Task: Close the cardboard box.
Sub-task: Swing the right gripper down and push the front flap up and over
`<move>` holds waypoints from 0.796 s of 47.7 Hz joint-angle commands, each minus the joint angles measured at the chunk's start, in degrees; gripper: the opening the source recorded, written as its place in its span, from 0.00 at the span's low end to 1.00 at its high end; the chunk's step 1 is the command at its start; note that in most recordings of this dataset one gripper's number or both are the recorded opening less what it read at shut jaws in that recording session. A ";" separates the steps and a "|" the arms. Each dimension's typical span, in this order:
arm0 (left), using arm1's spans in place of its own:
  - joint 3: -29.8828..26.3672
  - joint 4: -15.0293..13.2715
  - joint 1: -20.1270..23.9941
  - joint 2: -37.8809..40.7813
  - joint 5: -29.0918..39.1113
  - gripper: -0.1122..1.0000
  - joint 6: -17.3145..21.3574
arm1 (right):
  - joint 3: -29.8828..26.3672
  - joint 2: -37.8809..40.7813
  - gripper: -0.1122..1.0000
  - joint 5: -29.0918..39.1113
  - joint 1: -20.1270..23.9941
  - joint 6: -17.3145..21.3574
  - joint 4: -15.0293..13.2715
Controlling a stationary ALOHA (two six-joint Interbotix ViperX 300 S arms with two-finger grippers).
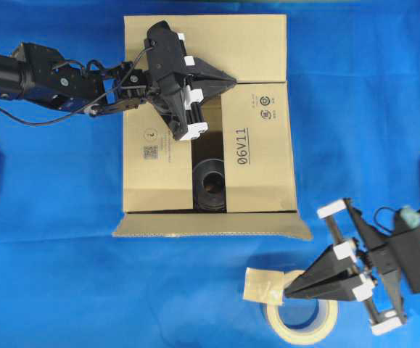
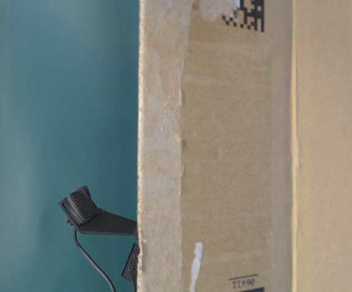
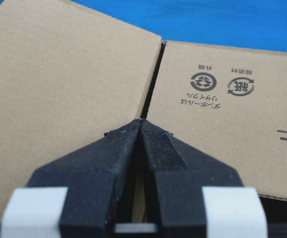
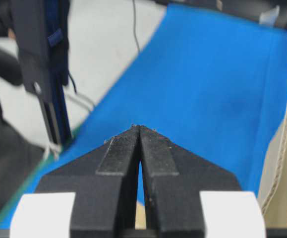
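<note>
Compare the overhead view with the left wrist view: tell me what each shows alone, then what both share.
Only the overhead view shows the whole box on the blue cloth, the gap between its flaps with a dark round object inside, the "06V11" print, the near flap lying outward, the tape roll and the shut right gripper.

Only the left wrist view shows the flap seam up close, one flap edge riding higher than the other.

Both show the shut left gripper over the flaps and the recycling marks.

The brown cardboard box [image 1: 257, 156] is sitting partly closed, three flaps folded down, its near flap lying open outward.
</note>
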 commanded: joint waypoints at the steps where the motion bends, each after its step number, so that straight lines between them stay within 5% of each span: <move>1: -0.26 0.00 -0.09 -1.14 -0.18 0.10 -0.18 | 0.09 1.14 0.10 -0.88 -0.53 0.09 0.62; 19: -0.26 0.00 -0.44 -1.23 -0.18 0.10 -0.18 | 2.55 -0.62 0.10 -1.76 -6.94 -0.26 1.67; 38: -0.18 0.00 -1.41 -1.14 -0.18 0.10 -0.18 | 4.31 -2.81 0.10 2.99 -19.07 0.18 1.67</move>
